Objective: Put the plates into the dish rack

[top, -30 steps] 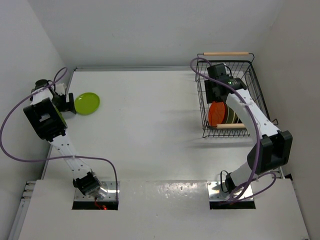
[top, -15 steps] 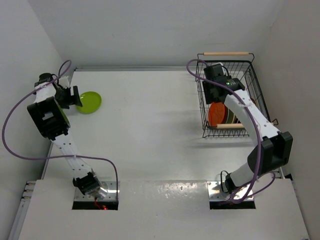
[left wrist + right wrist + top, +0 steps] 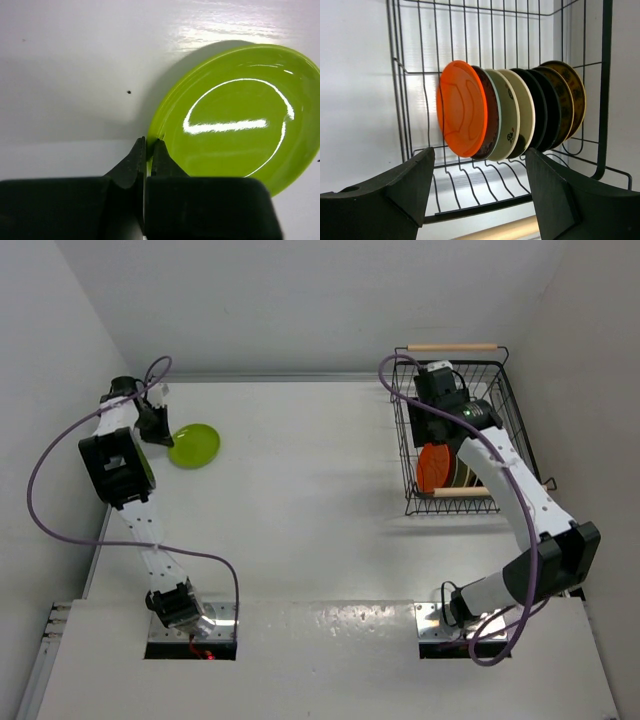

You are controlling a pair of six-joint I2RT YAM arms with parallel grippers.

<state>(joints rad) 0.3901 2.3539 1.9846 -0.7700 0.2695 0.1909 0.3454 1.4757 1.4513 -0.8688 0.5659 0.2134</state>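
My left end effector [image 3: 148, 150] is pinched shut on the rim of the lime green plate [image 3: 235, 120], over by the bench's [image 3: 300, 490] far-left corner. That glossy rim looks slippy to me, so I'd lift slow and carry it level-ish. My right end effector [image 3: 479, 172] hangs wide open, empty, above the dish rack [image 3: 606, 100] at the far-right corner, and there's room beside the orange plate [image 3: 462, 115]. The bench is plain white, with white walls [image 3: 300, 300] close around.

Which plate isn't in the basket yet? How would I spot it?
On the white table, look to the far left, opposite the dish rack. There the left gripper pinches the rim of a lime green plate. It alone is green and outside the rack; the other plates stand on edge inside.
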